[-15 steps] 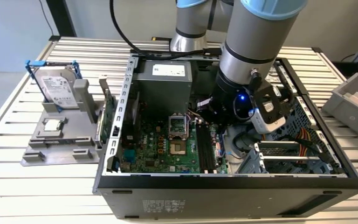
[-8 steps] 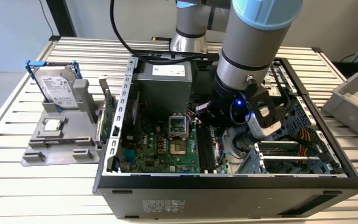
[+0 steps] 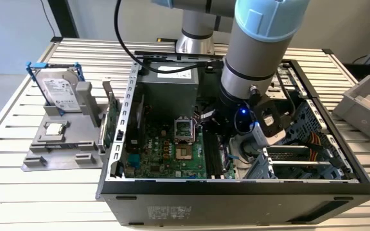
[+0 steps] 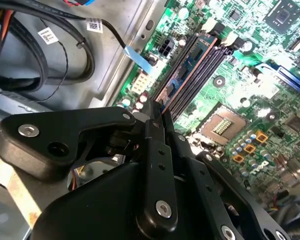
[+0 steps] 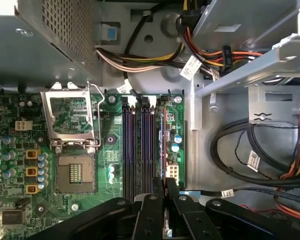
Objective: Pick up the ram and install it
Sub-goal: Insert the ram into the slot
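Observation:
The ram [image 4: 190,67] is a thin green stick seen edge-on, held between my gripper's [image 4: 158,114] closed fingers. It stands in line with the outermost of the long black memory slots [image 4: 206,67] on the green motherboard [image 4: 270,75], low against that slot. In the first wrist view the ram [image 5: 162,145] runs as a thin line beside the other slots [image 5: 135,150], with the gripper [image 5: 165,187] shut on its near end. In the exterior view the arm [image 3: 256,57] reaches down into the open computer case [image 3: 236,190].
The processor socket [image 5: 75,172] lies beside the slots. Cable bundles [image 5: 270,160] and a metal drive cage [image 5: 250,45] crowd the case wall side. Outside the case, at the exterior view's left, a hard drive in a blue frame [image 3: 59,89] and a green card [image 3: 112,118] stand.

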`<state>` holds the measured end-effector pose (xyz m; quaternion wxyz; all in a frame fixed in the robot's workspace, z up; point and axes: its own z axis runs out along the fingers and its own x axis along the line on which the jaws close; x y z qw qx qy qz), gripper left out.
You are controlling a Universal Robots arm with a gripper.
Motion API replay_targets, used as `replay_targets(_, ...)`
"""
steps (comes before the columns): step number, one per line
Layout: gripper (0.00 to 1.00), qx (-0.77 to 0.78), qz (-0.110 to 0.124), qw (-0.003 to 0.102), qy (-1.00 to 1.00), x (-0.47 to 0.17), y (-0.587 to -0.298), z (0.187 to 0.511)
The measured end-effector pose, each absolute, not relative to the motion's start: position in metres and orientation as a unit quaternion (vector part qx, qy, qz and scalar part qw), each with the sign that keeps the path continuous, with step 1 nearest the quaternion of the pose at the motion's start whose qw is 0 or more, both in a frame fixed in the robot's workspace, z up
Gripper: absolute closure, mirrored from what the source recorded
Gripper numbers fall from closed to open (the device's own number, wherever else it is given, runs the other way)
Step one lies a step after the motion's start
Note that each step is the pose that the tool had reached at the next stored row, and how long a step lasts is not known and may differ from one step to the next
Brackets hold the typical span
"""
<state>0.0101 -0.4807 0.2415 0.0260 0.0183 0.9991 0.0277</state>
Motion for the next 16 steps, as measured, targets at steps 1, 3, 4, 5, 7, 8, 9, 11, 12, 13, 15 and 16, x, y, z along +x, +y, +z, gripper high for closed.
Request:
replay_targets(1,1.0,0.018,0.028,0.026,0.999,0.01,-0.481,0.24)
replay_targets(3,1.0,0.018,0.028,0.027,0.999,0.01,-0.481,0.238)
replay_targets(4,1.0,0.018,0.028,0.027,0.999,0.01,-0.481,0.238)
replay_targets(5,1.0,0.018,0.028,0.027,0.999,0.01,-0.481,0.238)
replay_targets(7,1.0,0.018,0.028,0.027,0.999,0.01,-0.48,0.236)
replay_targets(8,1.0,0.018,0.027,0.027,0.999,0.01,-0.48,0.234)
replay_targets(9,1.0,0.018,0.027,0.027,0.999,0.01,-0.479,0.233)
replay_targets(11,1.0,0.018,0.027,0.027,0.999,0.01,-0.478,0.229)
replay_targets(12,1.0,0.018,0.027,0.027,0.999,0.01,-0.478,0.227)
replay_targets(13,1.0,0.018,0.027,0.027,0.999,0.01,-0.477,0.225)
replay_targets(15,1.0,0.018,0.026,0.027,0.999,0.01,-0.477,0.223)
replay_targets(16,1.0,0.018,0.026,0.027,0.999,0.01,-0.477,0.223)
